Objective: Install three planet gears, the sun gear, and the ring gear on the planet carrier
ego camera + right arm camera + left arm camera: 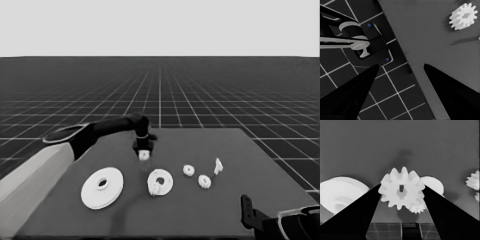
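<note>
My left tool pinches a small gear above the worktop, near the smaller round part. My right tool waits spread by the worktop's corner.

White gears, white discs — dark table, gridded floor.

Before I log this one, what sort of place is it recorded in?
Likely a simulated test bench, not a real room: a dark table on a gridded floor under a blank band. White parts lie on it, and the left gripper holds a gear.
</note>
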